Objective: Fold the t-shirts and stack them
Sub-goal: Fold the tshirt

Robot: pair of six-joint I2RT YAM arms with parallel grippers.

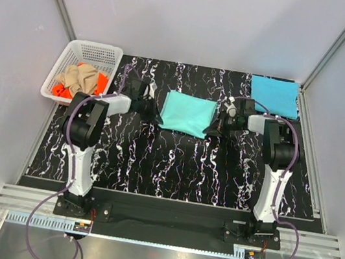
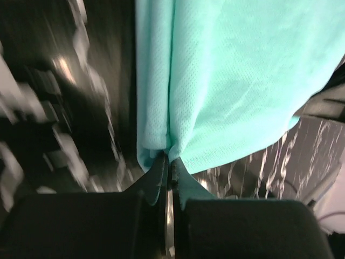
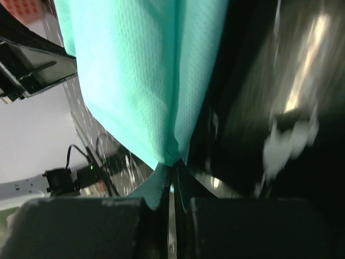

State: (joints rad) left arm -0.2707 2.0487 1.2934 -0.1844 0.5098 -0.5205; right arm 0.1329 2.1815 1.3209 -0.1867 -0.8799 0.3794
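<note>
Left gripper [image 2: 168,160] and right gripper [image 3: 173,168] each pinch a near corner of the mint-teal, fine-mesh cloth t-shirt [image 1: 188,113], a folded rectangle on the black white-veined desk [image 1: 173,166].

**Left wrist view: pinch at the shirt's lowest point**

Lower centre: left gripper [image 2: 168,162], two dark fingers [image 2: 155,178] pressed together with no gap visible, nipping the lowest point of a mint-teal, fine-mesh cloth t-shirt [image 2: 237,81]. Above the pinch: cloth fanning up and to the right, filling the upper right of the view. Along its left side: a doubled edge band running vertically, with a crease line rising straight from the pinch. Lower hem curving from the pinch up towards the right edge. Left of the cloth and below its hem: black tabletop veined with white [image 2: 302,156], heavily blurred on the left. At the right edge, against the cloth: a dark and grey hard part [image 2: 330,100], identity unclear.
</note>
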